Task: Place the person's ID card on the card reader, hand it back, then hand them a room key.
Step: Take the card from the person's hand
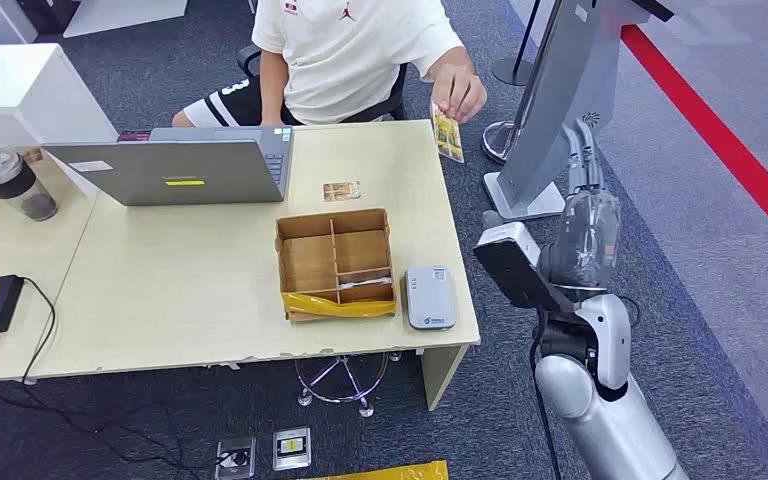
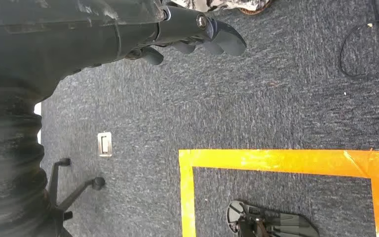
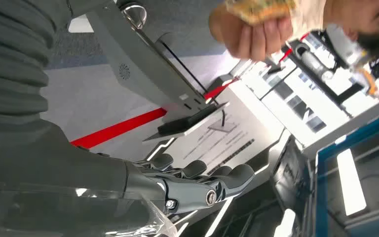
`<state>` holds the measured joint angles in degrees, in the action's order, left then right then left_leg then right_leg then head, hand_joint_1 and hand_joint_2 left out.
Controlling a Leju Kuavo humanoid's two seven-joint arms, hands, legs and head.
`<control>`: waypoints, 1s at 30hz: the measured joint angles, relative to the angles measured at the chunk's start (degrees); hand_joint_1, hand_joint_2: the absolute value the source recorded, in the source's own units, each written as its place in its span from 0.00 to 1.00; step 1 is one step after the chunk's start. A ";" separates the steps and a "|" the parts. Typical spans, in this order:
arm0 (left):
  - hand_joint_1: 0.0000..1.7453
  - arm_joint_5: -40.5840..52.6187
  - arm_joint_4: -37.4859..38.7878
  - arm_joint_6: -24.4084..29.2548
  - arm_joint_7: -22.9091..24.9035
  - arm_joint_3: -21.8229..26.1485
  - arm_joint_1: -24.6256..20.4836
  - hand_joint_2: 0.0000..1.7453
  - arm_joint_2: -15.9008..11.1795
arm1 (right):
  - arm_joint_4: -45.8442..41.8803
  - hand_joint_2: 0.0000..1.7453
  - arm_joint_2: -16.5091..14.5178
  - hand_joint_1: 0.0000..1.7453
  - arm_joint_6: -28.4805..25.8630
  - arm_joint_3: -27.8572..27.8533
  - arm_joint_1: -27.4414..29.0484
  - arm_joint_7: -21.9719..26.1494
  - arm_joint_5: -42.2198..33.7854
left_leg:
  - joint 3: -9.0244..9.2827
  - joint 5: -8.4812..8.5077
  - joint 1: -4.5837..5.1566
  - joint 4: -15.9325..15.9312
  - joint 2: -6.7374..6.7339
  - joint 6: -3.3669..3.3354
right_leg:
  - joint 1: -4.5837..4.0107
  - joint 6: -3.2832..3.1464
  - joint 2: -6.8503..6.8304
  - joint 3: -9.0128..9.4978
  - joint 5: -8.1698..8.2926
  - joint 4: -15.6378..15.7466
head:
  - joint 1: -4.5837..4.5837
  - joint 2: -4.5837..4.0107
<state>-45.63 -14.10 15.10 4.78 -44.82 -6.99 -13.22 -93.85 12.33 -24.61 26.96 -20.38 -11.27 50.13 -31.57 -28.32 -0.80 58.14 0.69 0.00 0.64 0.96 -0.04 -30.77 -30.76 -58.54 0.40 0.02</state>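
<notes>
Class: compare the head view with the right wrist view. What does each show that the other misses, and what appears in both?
Head view alone: the table, laptop, divided cardboard box and card reader beside it. Right wrist view alone: the person's face and the ceiling lights. Both: the empty right hand, the person's hand holding out the ID card, and the grey kiosk stand.

right arm: raised at the robot's right, forearm upright | right hand (image 3: 197, 182): empty, fingers (image 3: 237, 175) apart and gently bent, pointing upward | left arm: hanging down | left hand (image 2: 197, 34): empty, dark fingers (image 2: 227, 42) loosely curved, pointing toward the floor
</notes>
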 joint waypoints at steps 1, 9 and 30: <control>0.00 0.06 0.00 0.06 -0.08 -0.08 0.00 1.00 -0.05 | 0.01 1.00 0.00 0.00 0.45 0.22 -0.05 -0.08 0.12 | 0.00 0.00 0.00 0.00 0.00 0.00 | 0.00 0.00 0.00 0.00 0.00 0.00 | 0.00 0.00; 0.00 0.48 0.00 1.15 -1.17 -1.15 -0.01 1.00 -0.33 | 1.44 1.00 -0.29 0.00 6.90 4.92 -1.77 -0.16 3.79 | -0.05 0.00 0.00 0.00 0.00 0.00 | -0.01 0.00 -0.01 -0.03 0.00 -0.01 | 0.00 0.00; 0.00 1.82 0.04 1.21 0.27 -2.80 -0.04 1.00 -0.36 | 14.47 1.00 -6.14 0.14 6.03 11.66 -8.34 -0.94 5.71 | -0.09 0.00 -0.01 0.00 0.00 0.00 | -0.02 -0.01 -0.01 -0.08 0.00 -0.01 | -0.01 0.00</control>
<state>-43.81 -14.06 16.32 5.04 -47.62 -7.03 -13.58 -79.38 6.19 -18.58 38.63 -28.72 -12.21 55.84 -31.66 -28.31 -0.81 58.14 0.70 0.01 0.62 0.95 -0.05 -30.85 -30.76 -58.54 0.40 0.02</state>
